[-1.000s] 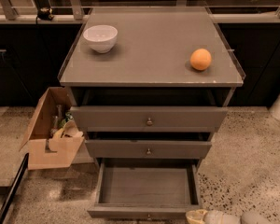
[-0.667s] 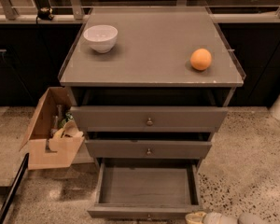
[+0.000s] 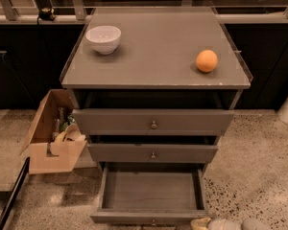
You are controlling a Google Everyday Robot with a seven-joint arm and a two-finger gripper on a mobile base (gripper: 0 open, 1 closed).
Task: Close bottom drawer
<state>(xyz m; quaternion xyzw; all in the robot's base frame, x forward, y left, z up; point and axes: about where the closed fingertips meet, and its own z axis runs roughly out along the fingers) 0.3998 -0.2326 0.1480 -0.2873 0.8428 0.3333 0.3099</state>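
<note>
The bottom drawer (image 3: 151, 191) stands pulled well out of the cabinet (image 3: 153, 61), its front at the lower edge of the view. It looks like a stiff wooden box, probably light since nothing shows inside, and should slide on a plain push. The flat front around the small knob (image 3: 153, 222) is the place to press; no grasp is needed. The gripper (image 3: 201, 223) sits just right of that front, and whether it is wide or narrow cannot be told.
</note>
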